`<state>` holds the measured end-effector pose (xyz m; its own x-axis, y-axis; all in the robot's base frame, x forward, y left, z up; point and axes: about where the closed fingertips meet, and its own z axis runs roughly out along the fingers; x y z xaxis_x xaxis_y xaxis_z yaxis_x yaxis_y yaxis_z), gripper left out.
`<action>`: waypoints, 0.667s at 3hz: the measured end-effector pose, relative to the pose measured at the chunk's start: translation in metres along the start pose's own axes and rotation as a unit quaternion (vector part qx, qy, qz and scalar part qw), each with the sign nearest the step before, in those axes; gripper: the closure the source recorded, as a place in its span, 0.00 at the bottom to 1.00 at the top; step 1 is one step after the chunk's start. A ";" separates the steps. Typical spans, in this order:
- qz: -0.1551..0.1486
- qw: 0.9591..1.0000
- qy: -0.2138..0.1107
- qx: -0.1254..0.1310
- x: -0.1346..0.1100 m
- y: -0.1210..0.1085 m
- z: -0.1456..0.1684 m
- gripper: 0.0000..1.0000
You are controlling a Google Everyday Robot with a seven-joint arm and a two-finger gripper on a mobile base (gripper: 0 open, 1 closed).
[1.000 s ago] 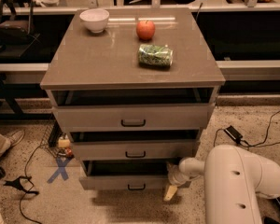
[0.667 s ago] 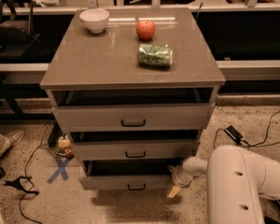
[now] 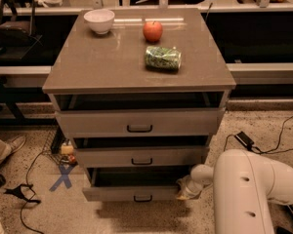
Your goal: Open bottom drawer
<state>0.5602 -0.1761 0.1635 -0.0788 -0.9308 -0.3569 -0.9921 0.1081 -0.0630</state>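
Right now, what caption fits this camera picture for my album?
Robot gripper beside the bottom drawer, pulled partly out, with bowl and apple on top.

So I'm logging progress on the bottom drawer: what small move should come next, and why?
Probably a short pull straight out, toward the camera. The tool sits at the right end of the bottom drawer, away from its dark handle, and the drawer shows a dark gap behind its front, so it looks only partly open.
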 end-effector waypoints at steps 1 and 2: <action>0.018 1.000 0.007 -0.009 0.011 0.020 0.001 0.87; 0.018 1.000 0.007 -0.009 0.011 0.020 0.000 1.00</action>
<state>0.5393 -0.1840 0.1585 -0.1156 -0.9314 -0.3451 -0.9903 0.1350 -0.0329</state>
